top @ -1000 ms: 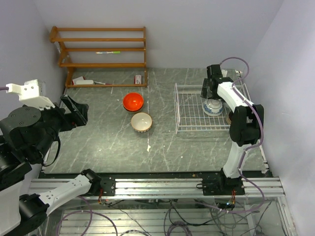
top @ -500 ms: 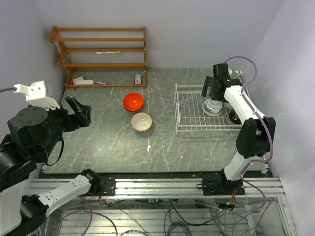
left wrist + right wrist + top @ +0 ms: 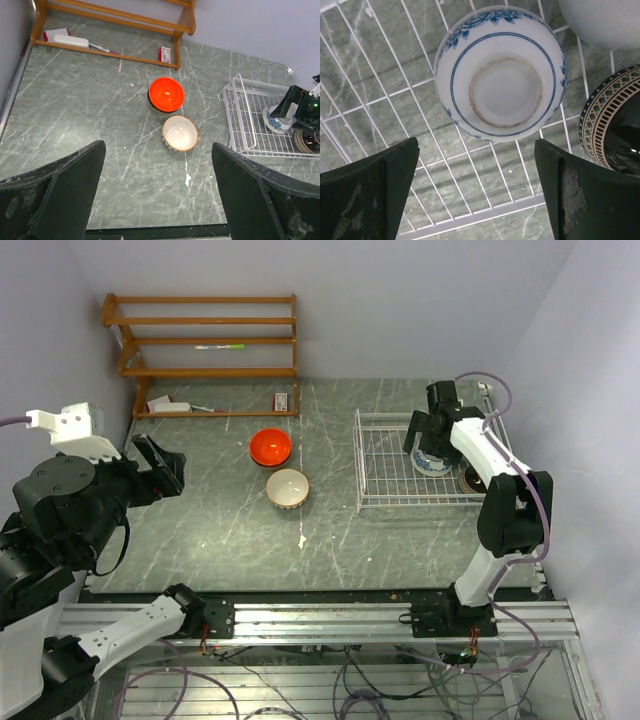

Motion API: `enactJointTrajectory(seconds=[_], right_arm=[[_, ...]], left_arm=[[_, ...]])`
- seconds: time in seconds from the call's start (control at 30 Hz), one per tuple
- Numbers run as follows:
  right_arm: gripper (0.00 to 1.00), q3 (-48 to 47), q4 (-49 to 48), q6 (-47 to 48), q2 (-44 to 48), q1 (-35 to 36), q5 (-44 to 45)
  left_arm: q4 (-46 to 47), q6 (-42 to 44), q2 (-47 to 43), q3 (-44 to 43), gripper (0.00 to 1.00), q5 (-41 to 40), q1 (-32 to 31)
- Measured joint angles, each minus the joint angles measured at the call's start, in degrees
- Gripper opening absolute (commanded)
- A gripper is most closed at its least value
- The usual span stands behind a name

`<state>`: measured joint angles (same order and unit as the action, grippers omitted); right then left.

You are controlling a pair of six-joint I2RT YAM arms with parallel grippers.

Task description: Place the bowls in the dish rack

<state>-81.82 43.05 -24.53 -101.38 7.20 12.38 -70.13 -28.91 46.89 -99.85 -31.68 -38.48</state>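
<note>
The white wire dish rack (image 3: 400,502) stands at the right. A blue-and-white bowl (image 3: 502,75) lies upside down in it, with a dark bowl with a patterned rim (image 3: 615,120) and a plain white bowl (image 3: 605,20) beside it. My right gripper (image 3: 424,437) hangs open above the rack floor, over the blue-and-white bowl (image 3: 436,462), holding nothing. An orange-red bowl (image 3: 271,447) and a white bowl with a tan rim (image 3: 288,487) sit on the table's middle. My left gripper (image 3: 162,465) is open and empty, raised at the far left, well away from both bowls.
A brown wooden shelf unit (image 3: 205,340) stands at the back left, with small items on its bottom board. The dark bowl (image 3: 473,478) sits at the rack's right end. A small white smear (image 3: 302,539) marks the table in front of the bowls.
My right gripper lifted, swung right, then came back down over the blue-and-white bowl, which stays in the rack. My left arm shifted slightly, then held still.
</note>
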Motion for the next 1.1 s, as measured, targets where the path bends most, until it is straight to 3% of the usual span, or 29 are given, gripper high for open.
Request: enactJointTrajectory(seconds=[0.47,1.1], right_arm=[[1.00,3.7,-8.9,-1.9,-1.7,0.0,2.9],[1.00,-0.4,-15.8,-2.6,-7.1,-0.5,10.4]], left_arm=[[-0.1,-0.3,0.0,0.0,0.99,-0.1,0.0],[-0.9,-0.2,1.1,-0.9,0.99,-0.4,0.0]])
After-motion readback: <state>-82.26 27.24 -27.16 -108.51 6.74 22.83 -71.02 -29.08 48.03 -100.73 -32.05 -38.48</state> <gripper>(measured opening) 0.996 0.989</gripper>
